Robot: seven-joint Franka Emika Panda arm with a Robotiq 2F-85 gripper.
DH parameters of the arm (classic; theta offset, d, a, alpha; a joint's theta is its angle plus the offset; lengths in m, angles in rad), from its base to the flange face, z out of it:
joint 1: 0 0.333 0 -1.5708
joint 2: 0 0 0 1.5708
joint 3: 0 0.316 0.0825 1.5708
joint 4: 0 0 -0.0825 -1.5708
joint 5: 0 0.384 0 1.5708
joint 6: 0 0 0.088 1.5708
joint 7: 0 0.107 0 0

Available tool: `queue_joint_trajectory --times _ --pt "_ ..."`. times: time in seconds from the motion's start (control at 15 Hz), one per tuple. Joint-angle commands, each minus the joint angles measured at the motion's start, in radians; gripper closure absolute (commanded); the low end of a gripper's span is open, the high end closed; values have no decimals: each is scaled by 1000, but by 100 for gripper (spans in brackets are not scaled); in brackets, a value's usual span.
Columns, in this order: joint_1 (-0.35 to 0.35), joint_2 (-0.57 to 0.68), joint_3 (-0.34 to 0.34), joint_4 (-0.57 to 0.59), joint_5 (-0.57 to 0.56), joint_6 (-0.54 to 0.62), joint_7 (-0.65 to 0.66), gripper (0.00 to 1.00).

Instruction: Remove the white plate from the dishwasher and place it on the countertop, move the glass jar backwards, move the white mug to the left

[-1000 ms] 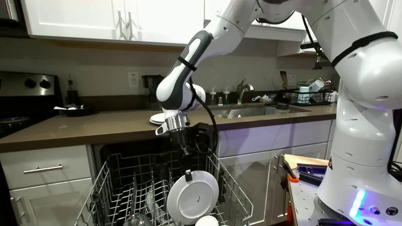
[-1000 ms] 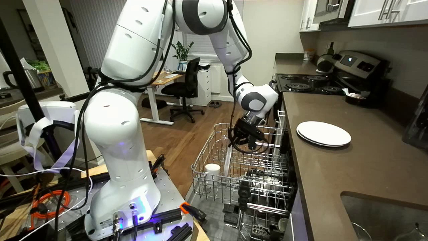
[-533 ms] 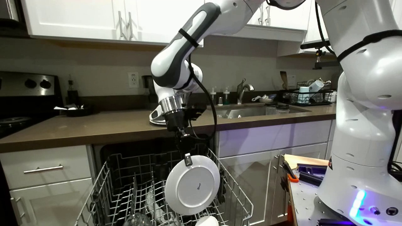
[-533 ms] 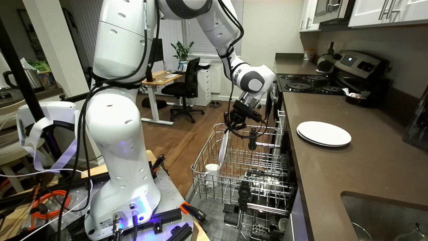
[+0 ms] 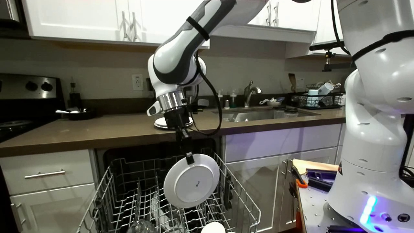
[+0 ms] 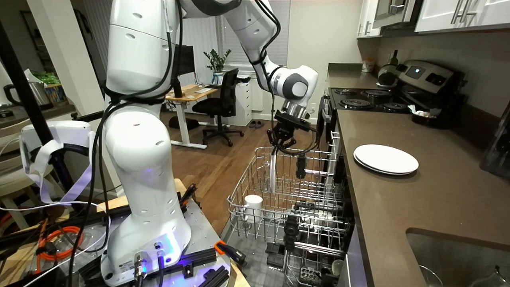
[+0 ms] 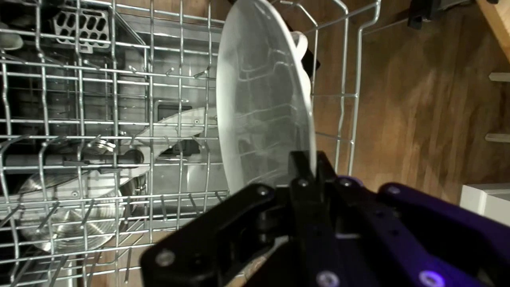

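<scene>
Brown countertop (image 6: 450, 199) is the goal for white plate (image 5: 191, 181) pinched at its rim

The long slab runs above the dishwasher (image 6: 253, 255), whose wire rack (image 7: 114, 79) is drawn out. The slab's front edge, as I judge it, is the height to beat: raise the plate straight up, past the rack's walls, before swinging inward. The plate hangs nearly vertical within the rack's outline; whether it touches a tine I cannot tell. The gripper (image 7: 312, 165) has its fingers (image 5: 190, 158) clamped on the rim, one to each face. So narrow a hold could let the plate swivel, so lift slowly, turn it flat over the slab and let go only once it is supported.

Nearby, the sink (image 6: 442, 253) cuts into the slab and a stack of plates (image 6: 385, 159) takes up another part, leaving less room to land. A black cable (image 5: 221, 118) loops beside the gripper and might snag. The white mug (image 6: 252, 204) sits near the rack's outer corner, close to the plate but apart from it, so a careless swing could knock it. What may be the glass jar (image 5: 141, 226) shows faintly in the rack's outer part; I cannot be sure.
</scene>
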Motion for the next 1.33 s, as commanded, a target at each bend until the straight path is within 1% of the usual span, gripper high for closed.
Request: queue_joint_trajectory --times 0.0,0.13,0.27,0.33,0.47,0.53,0.6,0.67,0.93,1.0,1.13,1.27 --pt "50 -66 -15 -41 -112 48 152 98" --pt "75 -88 -19 -45 -191 54 253 98" --pt "91 -103 -15 -41 -251 36 327 98" --pt "91 -103 -12 -39 -256 32 337 98" --pt "60 -90 4 -46 -162 57 246 98" --pt "40 -82 7 -59 -102 80 196 68" --pt "27 -75 8 -70 -53 97 159 67" --pt "7 -63 10 -85 14 116 100 61" --pt "-51 7 3 -116 168 151 -42 36" --pt "-62 29 4 -119 193 162 -70 30" --pt "-71 80 5 -112 208 189 -94 17" --pt "-63 130 9 -102 189 233 -86 4"
